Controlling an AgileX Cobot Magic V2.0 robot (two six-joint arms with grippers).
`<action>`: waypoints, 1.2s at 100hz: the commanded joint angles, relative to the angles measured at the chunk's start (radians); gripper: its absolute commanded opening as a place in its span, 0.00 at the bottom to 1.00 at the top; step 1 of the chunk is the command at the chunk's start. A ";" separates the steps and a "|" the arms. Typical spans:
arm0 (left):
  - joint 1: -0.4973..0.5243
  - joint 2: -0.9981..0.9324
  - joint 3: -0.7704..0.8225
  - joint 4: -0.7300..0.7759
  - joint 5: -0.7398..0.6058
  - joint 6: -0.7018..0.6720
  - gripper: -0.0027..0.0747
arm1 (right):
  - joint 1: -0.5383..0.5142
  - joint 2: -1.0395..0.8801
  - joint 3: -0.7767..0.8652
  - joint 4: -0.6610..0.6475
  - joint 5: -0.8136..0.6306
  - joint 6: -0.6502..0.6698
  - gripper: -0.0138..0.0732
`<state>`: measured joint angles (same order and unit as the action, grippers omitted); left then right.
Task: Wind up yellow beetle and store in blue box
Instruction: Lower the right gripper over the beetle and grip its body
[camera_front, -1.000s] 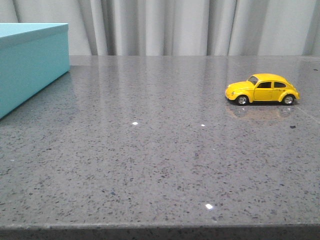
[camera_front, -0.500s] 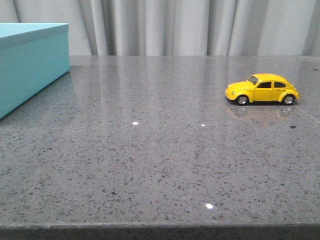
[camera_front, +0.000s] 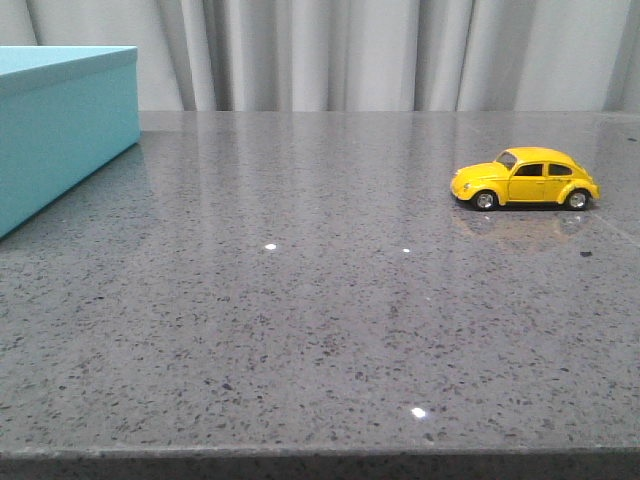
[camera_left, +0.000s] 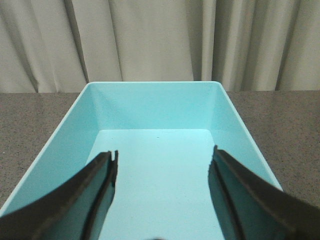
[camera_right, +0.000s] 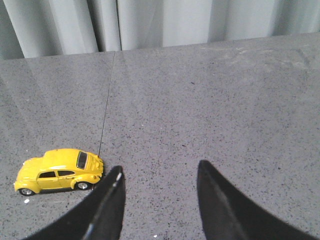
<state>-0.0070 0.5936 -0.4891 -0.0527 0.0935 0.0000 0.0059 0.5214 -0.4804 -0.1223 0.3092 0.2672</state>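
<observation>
The yellow beetle (camera_front: 525, 178) stands on its wheels on the grey table at the right, side-on, nose to the left. It also shows in the right wrist view (camera_right: 59, 171), just beside one finger of my right gripper (camera_right: 160, 170), which is open, empty and above the table. The blue box (camera_front: 60, 125) stands at the far left, partly cut off. In the left wrist view the box (camera_left: 155, 107) is open on top and empty inside. My left gripper (camera_left: 164, 156) is open and empty above the box's inside. Neither gripper shows in the front view.
The grey speckled table (camera_front: 320, 320) has its front edge along the bottom of the front view. Pale curtains (camera_front: 380, 50) hang behind the table. A thin seam (camera_right: 106, 107) runs across the table surface past the beetle.
</observation>
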 joint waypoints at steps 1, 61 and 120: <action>-0.001 0.023 -0.038 -0.009 -0.111 -0.007 0.53 | -0.005 0.028 -0.038 -0.004 -0.087 -0.006 0.58; -0.003 0.059 -0.038 -0.011 -0.139 -0.007 0.53 | 0.094 0.404 -0.382 -0.008 0.263 -0.006 0.61; -0.003 0.059 -0.038 -0.011 -0.139 -0.007 0.53 | 0.282 0.948 -0.912 0.056 0.644 0.034 0.77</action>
<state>-0.0070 0.6489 -0.4891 -0.0544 0.0344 0.0000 0.2752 1.4405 -1.3013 -0.0700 0.9283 0.2877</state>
